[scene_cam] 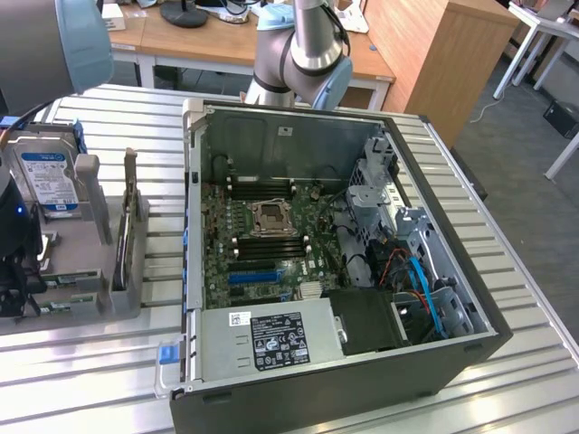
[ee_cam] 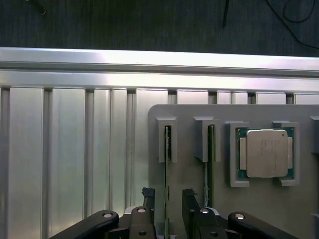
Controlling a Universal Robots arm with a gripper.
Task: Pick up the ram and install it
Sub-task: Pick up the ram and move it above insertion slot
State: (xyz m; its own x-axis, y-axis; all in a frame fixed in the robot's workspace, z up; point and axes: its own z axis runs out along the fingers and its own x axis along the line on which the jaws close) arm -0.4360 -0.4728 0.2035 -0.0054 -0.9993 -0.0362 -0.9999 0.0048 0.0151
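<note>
Two thin green circuit-board sticks are standing on edge in slotted posts of a flat grey holder plate (ee_cam: 259, 209), which is resting on the ribbed aluminium table (ee_cam: 65, 164). The ram (ee_cam: 167, 164) is the one the black two-fingered gripper (ee_cam: 168, 199) is straddling. Its long axis is running straight out from the gripper between the fingers (ee_cam: 148, 198), parallel to their inner faces. The jaws are standing wide, with a sliver of grey plate showing on each side of the board, so nothing is being held. The second stick (ee_cam: 210, 149) is sitting just beside the far finger, outside the gap. A square silver-lidded processor (ee_cam: 264, 153) is lying in its own cradle further along the plate. In the exterior view, the open black computer case (scene_cam: 452, 357) is lying well apart, and its long black memory slots (scene_cam: 271, 246) on the green motherboard (scene_cam: 312, 217) are sitting unfilled.
</note>
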